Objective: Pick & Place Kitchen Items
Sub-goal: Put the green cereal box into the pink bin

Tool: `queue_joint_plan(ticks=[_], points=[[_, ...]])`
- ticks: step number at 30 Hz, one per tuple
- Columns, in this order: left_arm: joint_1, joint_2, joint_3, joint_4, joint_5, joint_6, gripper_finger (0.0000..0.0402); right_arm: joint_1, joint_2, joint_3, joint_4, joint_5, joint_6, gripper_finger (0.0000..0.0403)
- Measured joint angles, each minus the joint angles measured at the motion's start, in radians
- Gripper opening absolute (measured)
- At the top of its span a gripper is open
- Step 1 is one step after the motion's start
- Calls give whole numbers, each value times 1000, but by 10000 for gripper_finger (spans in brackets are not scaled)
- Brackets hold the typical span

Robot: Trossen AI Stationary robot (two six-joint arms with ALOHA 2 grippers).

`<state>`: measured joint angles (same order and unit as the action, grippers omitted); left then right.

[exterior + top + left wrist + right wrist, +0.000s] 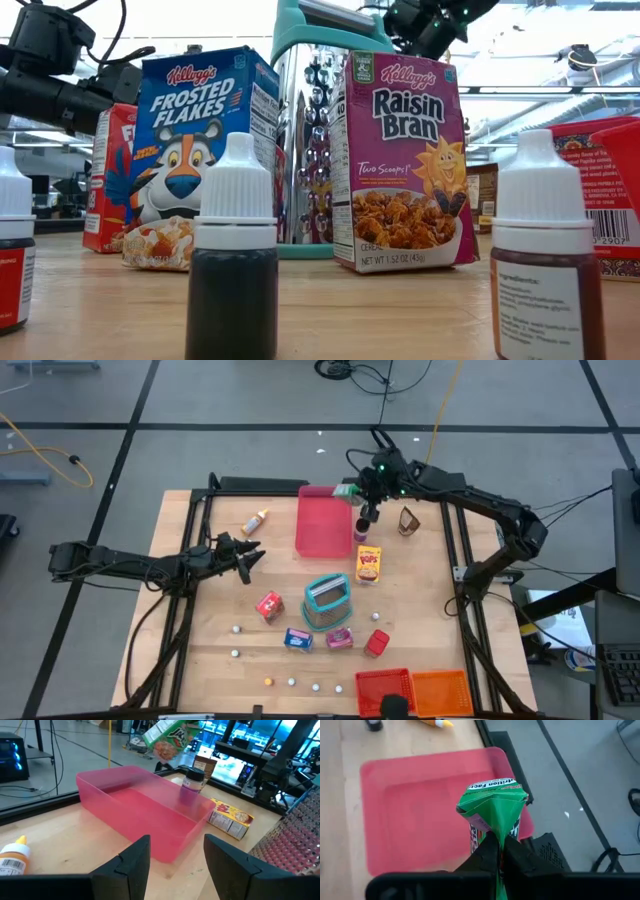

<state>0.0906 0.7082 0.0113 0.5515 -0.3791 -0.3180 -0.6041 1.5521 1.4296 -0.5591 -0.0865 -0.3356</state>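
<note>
Wooden worktop (200,660) inspected: right claw (496,851) pinches a green packet (492,805) aloft over the pink tray's (322,525) far edge, apparently mid-carry, so lowering and release likely follow; left claw (172,851) waits agape beside the tray.

Counted on worktop (200,660), high view:
- Pink tray (322,525): one.
- Square bins: two, one red bin (384,687), one orange bin (441,686), side by side at near edge.
- Teal-handled grater (327,601): one.
- Cereal boxes: Raisin Bran box (402,165), Frosted Flakes box (200,150), yellow Pops box (369,564): three readable.
- Other small red packets: two, red packet (269,606), red carton (376,644).
- Green packet (495,810): one, in jaws.
- Orange-capped bottle (256,521): one.
- Dark jar (408,521): one.
- Dropper bottles (233,260): three, low view.
- Tiny dropper-bottle caps: about seven.
</note>
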Motion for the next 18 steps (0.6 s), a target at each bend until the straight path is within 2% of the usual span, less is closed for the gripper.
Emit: queue_joint_plan(ticks=[4, 12, 18], points=[[0, 0, 0, 0, 0, 0, 186, -38, 41, 0, 77, -73, -18, 0], [0, 0, 0, -1, 0, 0, 186, -76, 158, 0, 161, -78, -70, 0], [0, 0, 0, -1, 1, 0, 186, -112, 210, -1, 241, -126, -77, 0]])
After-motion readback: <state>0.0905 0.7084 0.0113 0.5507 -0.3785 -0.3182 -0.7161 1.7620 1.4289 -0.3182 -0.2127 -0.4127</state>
